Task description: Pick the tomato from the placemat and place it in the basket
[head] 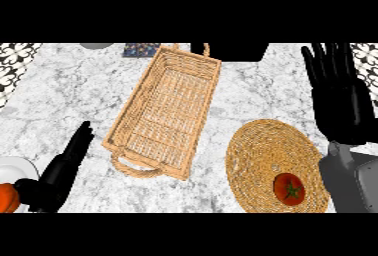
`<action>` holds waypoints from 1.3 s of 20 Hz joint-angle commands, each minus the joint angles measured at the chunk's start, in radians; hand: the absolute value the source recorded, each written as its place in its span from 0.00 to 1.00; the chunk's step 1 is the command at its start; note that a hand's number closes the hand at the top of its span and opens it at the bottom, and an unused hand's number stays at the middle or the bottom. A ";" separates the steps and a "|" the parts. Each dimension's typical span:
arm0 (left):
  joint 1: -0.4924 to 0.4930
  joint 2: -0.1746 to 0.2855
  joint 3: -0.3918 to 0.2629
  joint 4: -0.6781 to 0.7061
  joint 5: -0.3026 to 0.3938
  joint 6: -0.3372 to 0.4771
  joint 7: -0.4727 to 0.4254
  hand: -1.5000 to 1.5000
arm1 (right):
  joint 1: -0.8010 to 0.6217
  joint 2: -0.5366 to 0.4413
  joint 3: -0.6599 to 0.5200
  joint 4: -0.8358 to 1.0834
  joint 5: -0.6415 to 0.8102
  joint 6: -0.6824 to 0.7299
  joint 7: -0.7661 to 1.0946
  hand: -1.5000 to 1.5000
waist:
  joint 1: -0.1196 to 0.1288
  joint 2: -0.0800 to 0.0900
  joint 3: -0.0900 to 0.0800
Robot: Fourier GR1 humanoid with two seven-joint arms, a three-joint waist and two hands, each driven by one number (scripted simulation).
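One white marble counter carries basket, round placemat and tomato.

My right hand rests open, fingers up, at the right edge above the round woven placemat holding the tomato, the wicker basket lies left of it, and my straight-fingered left hand sits lower left.
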 commanded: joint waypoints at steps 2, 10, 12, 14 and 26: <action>-0.039 0.012 0.086 0.037 0.016 0.033 0.018 0.50 | 0.202 -0.106 -0.061 -0.034 0.108 -0.047 -0.026 1.00 | -0.035 -0.006 0.010; -0.159 0.041 0.176 0.047 0.029 0.141 0.170 0.50 | 0.510 -0.006 -0.104 -0.080 0.429 -0.329 -0.407 0.00 | -0.059 -0.005 0.011; -0.136 0.027 0.152 0.044 0.021 0.124 0.144 0.50 | 0.520 0.067 -0.096 -0.077 0.529 -0.511 -0.363 0.00 | -0.039 -0.004 0.008; -0.162 0.033 0.152 0.035 0.010 0.135 0.158 0.50 | 0.535 0.113 -0.131 -0.009 0.601 -0.649 -0.331 0.00 | -0.032 0.001 0.008; -0.196 0.016 0.149 0.046 -0.008 0.150 0.181 0.50 | 1.111 -0.042 -0.008 -0.258 0.922 -0.463 0.181 0.00 | -0.021 0.014 -0.002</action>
